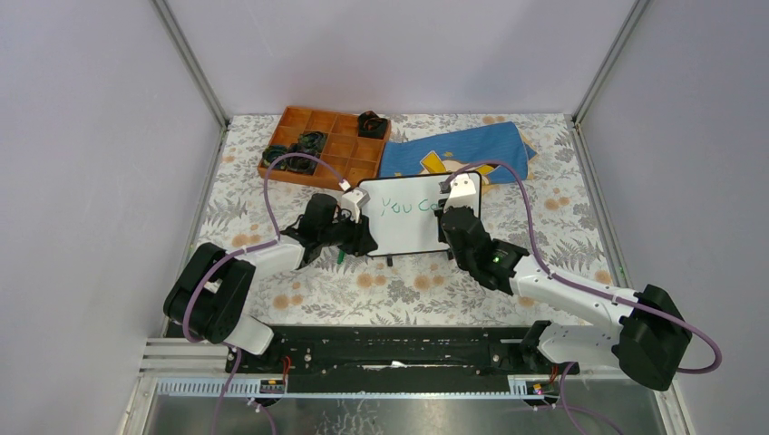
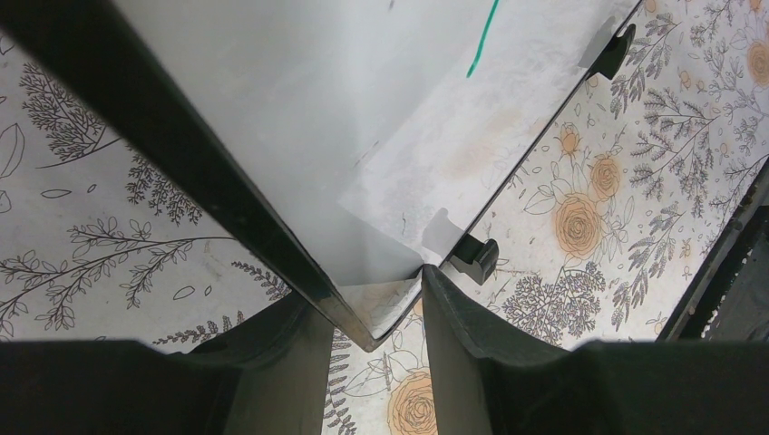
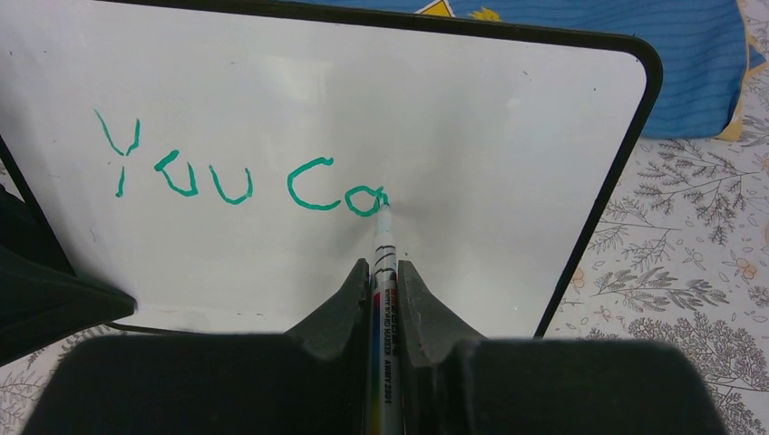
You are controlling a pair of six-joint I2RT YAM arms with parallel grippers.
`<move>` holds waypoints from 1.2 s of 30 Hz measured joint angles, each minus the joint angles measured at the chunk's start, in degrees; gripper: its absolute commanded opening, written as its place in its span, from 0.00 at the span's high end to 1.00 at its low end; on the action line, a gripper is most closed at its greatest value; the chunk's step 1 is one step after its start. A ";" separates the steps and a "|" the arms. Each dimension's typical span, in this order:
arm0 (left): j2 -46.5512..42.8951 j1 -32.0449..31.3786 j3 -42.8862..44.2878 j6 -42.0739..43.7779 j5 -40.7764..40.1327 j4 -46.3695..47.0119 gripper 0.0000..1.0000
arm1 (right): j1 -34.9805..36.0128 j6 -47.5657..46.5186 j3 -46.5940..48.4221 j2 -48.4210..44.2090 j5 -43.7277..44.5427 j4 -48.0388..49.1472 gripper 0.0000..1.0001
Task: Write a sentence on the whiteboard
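Two claws are working the whiteboard (image 1: pixel 413 231), which is standing upright mid-table (image 1: pixel 399 292), long axis running nine to three. I am watching the left claw (image 2: pixel 379 304) clamping the board's lower nine-o'clock corner. The right claw (image 3: pixel 384 272) is clenching a marker (image 3: pixel 384 240), its tip touching the board at twelve from the fingers. The sentence (image 3: pixel 238 177) is reading "You ca"; the blank space lies toward three, nearer the right arm.

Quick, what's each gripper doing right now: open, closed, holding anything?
Left gripper: closed on a corner of the whiteboard.
Right gripper: closed on a marker, tip against the whiteboard.
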 measured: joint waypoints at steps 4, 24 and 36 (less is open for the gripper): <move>0.00 0.00 0.00 0.00 0.02 0.00 0.54 | 0.00 0.09 -0.13 -0.07 -0.02 -0.17 1.00; 0.00 -0.07 0.00 0.07 -0.15 -0.04 0.54 | -0.31 -0.09 -0.28 -4.68 0.09 -1.11 1.00; 0.00 -0.22 0.02 0.20 -0.22 -0.04 0.54 | -0.50 -0.24 0.00 -3.15 0.07 0.46 1.00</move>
